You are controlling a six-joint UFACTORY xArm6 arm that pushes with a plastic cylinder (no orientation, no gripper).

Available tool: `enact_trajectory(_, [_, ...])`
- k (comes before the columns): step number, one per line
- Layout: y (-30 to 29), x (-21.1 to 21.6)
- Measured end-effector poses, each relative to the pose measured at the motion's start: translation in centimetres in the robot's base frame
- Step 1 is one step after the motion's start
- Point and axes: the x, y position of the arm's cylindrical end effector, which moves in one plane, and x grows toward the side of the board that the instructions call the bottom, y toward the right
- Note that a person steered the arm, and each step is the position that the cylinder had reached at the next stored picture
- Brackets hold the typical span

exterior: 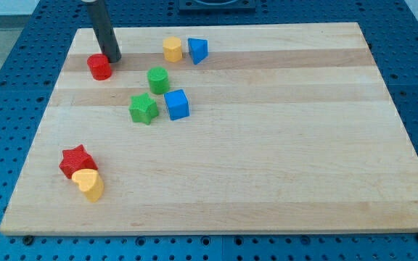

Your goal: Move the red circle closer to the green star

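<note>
The red circle lies near the board's top left corner. My tip rests just at its upper right edge, touching or nearly touching it. The green star lies below and to the right of the red circle, about a block's width away from it. The dark rod rises from my tip toward the view's top edge.
A green circle and a blue cube sit right by the green star. A yellow block and a blue triangle lie near the top. A red star and yellow heart lie at the bottom left on the wooden board.
</note>
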Motion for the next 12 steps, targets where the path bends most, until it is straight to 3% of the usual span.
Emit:
enact_trajectory(3, [-1.4, -2.8])
enact_trajectory(6, [-2.1, -2.0])
enact_trajectory(10, [-2.1, 4.9])
enact_trajectory(12, [-1.1, 5.0])
